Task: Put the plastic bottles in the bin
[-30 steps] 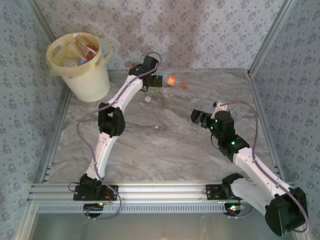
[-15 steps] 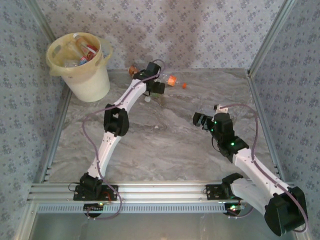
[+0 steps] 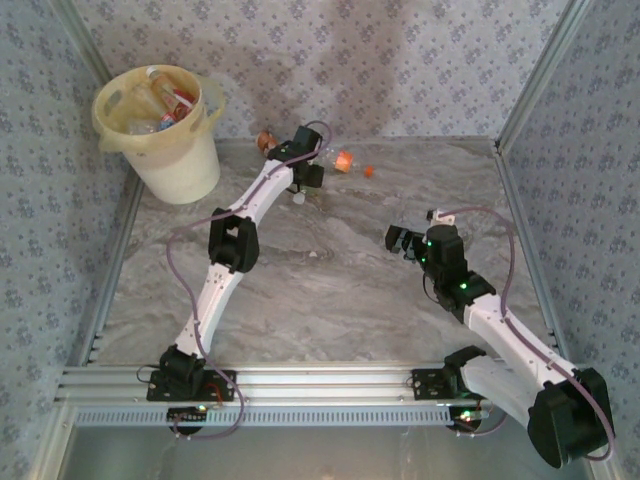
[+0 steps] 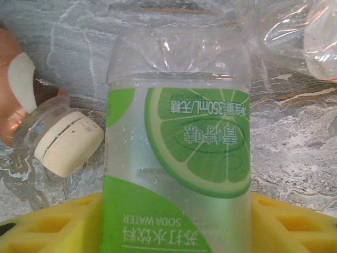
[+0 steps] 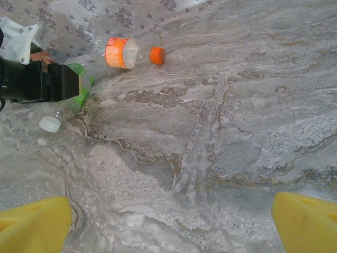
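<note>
The bin (image 3: 112, 128) is big, round and pale yellow. It stands in the far left corner of the counter (image 3: 330, 300). Some plastic bottles (image 3: 160, 105) lie inside it.

More bottles lie on the counter to the right of the bin, close to the back wall (image 3: 400, 70).

The left hand (image 3: 309, 176) is down low there, a short way from the bin. A green bottle (image 4: 179, 158) lies between its two yellow fingers (image 4: 42, 229). The bottle has a lime picture and the words "SODA WATER" on it. The fingers sit right at the bottle's sides. I cannot tell if they squeeze it or only touch it.

A cream-capped bottle (image 4: 66, 139) lies just beside the green bottle, and the two look like they touch. Its body looks brownish.

A bit farther from the bin than the left hand lies an orange bottle (image 3: 343, 160). It is clear and crushed, with an orange label and an orange cap (image 5: 157, 55).

The right hand (image 3: 398, 240) is much farther from the bin, out over the middle of the counter. It is well apart from all the bottles. Its yellow fingers stand wide apart with nothing between them, only bare counter under them.
</note>
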Tool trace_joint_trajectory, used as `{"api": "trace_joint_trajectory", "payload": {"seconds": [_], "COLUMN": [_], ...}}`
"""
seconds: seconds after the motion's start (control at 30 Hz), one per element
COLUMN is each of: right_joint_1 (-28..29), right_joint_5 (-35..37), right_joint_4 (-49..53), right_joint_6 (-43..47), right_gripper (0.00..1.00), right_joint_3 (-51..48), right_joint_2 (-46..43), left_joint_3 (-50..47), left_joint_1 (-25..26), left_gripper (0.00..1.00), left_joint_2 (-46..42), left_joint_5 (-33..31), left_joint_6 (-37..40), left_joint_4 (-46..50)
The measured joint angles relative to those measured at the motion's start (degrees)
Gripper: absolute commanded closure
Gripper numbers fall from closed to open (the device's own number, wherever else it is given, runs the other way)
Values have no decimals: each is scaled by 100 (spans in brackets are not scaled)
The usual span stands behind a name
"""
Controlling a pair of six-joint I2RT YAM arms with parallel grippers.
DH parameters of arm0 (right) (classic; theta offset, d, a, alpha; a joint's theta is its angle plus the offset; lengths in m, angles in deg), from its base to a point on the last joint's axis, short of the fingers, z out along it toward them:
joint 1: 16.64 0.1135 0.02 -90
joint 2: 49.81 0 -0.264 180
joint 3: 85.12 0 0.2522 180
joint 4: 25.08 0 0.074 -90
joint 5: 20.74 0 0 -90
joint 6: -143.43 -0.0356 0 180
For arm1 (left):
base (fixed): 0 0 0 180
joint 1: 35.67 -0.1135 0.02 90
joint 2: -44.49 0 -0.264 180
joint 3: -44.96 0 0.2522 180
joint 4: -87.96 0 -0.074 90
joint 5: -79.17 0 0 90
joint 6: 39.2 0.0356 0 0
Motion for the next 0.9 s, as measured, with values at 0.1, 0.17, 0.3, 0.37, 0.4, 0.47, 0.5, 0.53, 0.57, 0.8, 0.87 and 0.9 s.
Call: {"api": "trace_joint_trajectory", "payload": {"seconds": [0.1,0.17,0.3,0.37,0.4,0.47,0.5,0.53,0.57,0.8,0.87,0.9], "right_joint_1": [0,0,0,0,0,0,0,0,0,2,7,20], "right_joint_5": [2,2,4,7,7,11,26,33,48,46,42,26], "right_joint_4": [0,2,15,26,33,81,101,114,114,-7,-149,-243], "right_joint_6": [0,-2,-24,-26,-28,-42,-46,-48,-63,-160,-184,-197], "right_gripper": [0,0,0,0,0,0,0,0,0,0,0,0], "right_joint_3": [0,0,0,0,2,11,20,28,33,33,28,22], "right_joint_2": [-9,-28,-114,-160,-184,-225,-243,-260,-271,-297,-297,-297], "left_joint_3": [0,-83,-1023,-1661,-2026,-2612,-2907,-3195,-3421,-4767,-4780,-4780], "left_joint_1": [20,35,63,81,85,94,94,94,92,-328,-704,-951], "left_gripper": [42,42,43,42,42,42,42,42,42,40,40,40], "left_joint_2": [-4,-59,-708,-1217,-1561,-2170,-2538,-2914,-3204,-5471,-5783,-5901], "left_joint_5": [-74,-76,-31,20,68,118,118,120,120,-4,-114,-162], "left_joint_6": [0,0,-20,-44,-48,-46,-44,-42,-42,-223,-367,-461], "left_joint_4": [0,-39,-339,-625,-813,-1130,-1307,-1499,-1652,-2732,-2922,-3018]}}
